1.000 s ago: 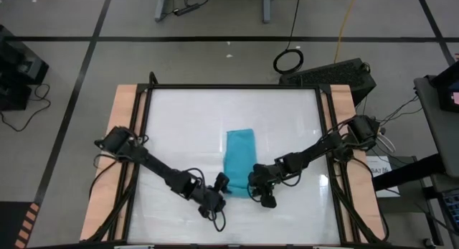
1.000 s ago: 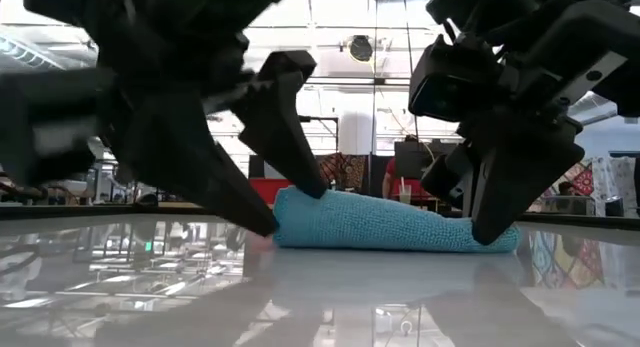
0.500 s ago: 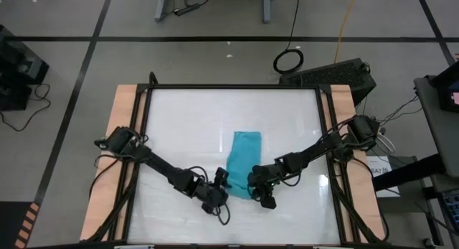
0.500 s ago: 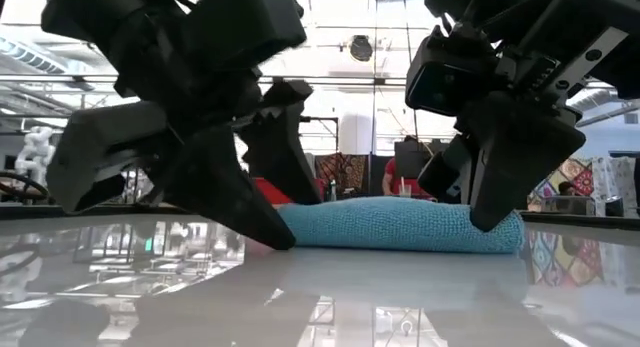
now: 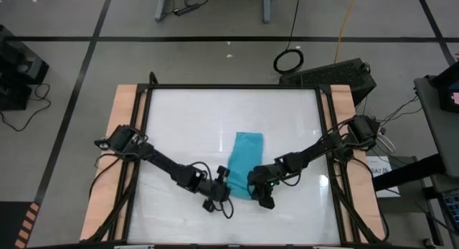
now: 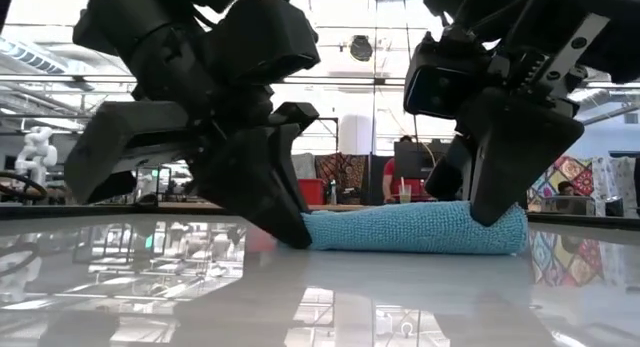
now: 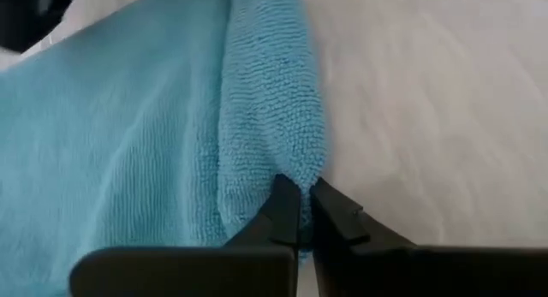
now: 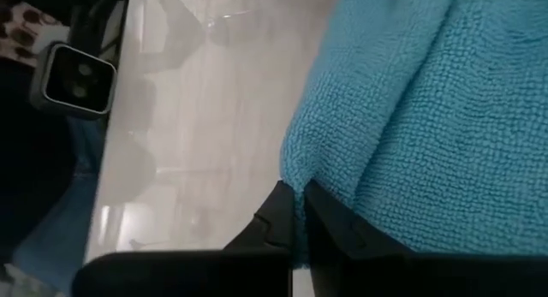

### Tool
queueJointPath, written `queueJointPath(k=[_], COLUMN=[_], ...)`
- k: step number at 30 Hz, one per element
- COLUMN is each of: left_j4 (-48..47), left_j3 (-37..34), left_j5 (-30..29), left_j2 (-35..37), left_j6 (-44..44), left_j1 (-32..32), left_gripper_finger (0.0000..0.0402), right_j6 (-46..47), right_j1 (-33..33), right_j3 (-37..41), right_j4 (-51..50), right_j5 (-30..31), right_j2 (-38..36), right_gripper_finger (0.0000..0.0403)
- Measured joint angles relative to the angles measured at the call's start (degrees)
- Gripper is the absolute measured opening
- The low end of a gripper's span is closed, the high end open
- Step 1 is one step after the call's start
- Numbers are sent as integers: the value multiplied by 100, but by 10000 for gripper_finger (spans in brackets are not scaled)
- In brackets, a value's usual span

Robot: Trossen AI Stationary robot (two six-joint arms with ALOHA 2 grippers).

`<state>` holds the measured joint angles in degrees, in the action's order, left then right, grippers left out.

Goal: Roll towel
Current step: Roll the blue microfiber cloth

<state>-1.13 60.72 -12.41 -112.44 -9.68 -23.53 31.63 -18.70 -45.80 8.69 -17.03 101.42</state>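
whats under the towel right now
The towel lies on the white table, its near end rolled up where the left pincer and right pincer pinch it. Nothing else shows beneath; the table under the cloth is covered.

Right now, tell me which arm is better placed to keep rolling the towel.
Neither alone, by the look of it. The left end effector pinches the towel at its near left corner, and the right end effector pinches the near right corner. Both sit at the rolled edge, so rolling together looks best.
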Motion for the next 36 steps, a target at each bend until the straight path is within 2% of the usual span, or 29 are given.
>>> queueJointPath(k=[3,9,14,17,21,25,28,36], left_j4=[-42,-26,60,128,151,178,188,229], left_j3=[-3,-1,-6,-9,-20,-28,-30,-30], left_j5=[236,1267,1986,2423,3023,3426,3695,3989], left_j2=[13,20,16,6,0,-7,-7,-9], left_j6=[322,1119,1559,1745,1847,1976,2000,2253], left_j1=[101,443,678,795,948,1075,1206,1484], left_gripper_finger=[16,13,12,12,12,11,11,11], right_j6=[194,163,-203,-446,-890,-1485,-2153,-3691], right_j1=[-1,-22,-41,-75,-200,-476,-831,-1706], right_j3=[-2,-2,-2,-2,-7,-4,-4,-4], right_j4=[-11,-154,-337,-575,-1059,-1493,-1524,-1051], right_j5=[-90,-79,278,516,808,1414,1860,3432], right_j2=[-18,-336,-756,-1016,-1313,-1400,-1371,-1133], right_gripper_finger=[4,4,10,34,90,144,168,170])
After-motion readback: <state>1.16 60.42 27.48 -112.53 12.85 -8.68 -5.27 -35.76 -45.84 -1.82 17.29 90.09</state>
